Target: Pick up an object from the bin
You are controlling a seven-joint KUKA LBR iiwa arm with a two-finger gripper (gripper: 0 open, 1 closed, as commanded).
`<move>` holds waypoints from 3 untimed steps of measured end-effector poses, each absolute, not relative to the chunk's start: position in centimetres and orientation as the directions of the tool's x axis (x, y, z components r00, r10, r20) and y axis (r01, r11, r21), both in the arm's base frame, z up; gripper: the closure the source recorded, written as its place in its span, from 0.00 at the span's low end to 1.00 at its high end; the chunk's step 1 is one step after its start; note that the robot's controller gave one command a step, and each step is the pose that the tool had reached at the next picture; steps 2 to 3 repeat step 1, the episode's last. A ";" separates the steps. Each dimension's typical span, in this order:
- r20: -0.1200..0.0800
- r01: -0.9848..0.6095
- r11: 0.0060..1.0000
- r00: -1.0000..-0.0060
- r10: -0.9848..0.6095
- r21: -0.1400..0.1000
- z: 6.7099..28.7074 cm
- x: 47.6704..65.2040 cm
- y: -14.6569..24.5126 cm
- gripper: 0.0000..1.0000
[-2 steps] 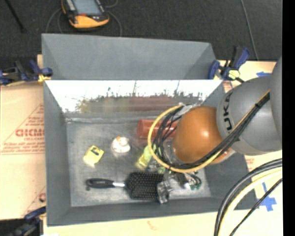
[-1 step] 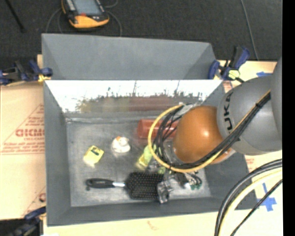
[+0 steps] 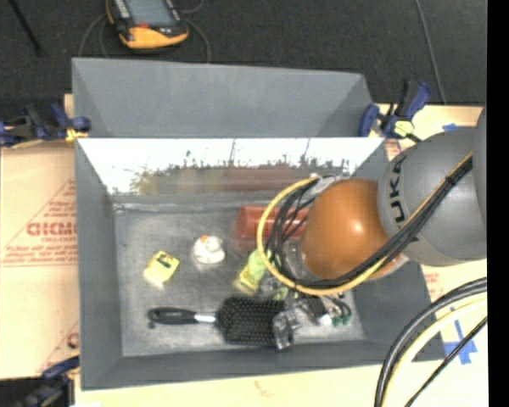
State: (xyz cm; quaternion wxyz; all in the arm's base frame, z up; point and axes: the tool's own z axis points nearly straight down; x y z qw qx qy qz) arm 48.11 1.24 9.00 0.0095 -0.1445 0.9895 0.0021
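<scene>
Beside pincer (image 3: pixel 288 325): black hairbrush (image 3: pixel 237 319), yellow-green toy (image 3: pixel 254 270); red block (image 3: pixel 256 220) behind.

In the bin (image 3: pixel 97 253), a brush (image 3: pixel 237 320) lies along the front wall, with its handle to the left and its head to the right. Behind the handle sits a small block (image 3: pixel 161 266). Right of it is a round toy (image 3: pixel 208 249), then a lump (image 3: pixel 254 270). A long block (image 3: pixel 256 220) lies near the back wall. The wrist (image 3: pixel 343 231) hangs over the right side.
</scene>
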 end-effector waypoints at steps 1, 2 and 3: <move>-0.009 -0.285 0.959 -0.959 -0.285 0.000 9.6 48.0 1.1 1.00; -0.009 -0.285 0.959 -0.959 -0.285 0.000 9.6 48.0 1.1 1.00; -0.009 -0.285 0.959 -0.959 -0.285 0.000 9.6 48.0 1.1 1.00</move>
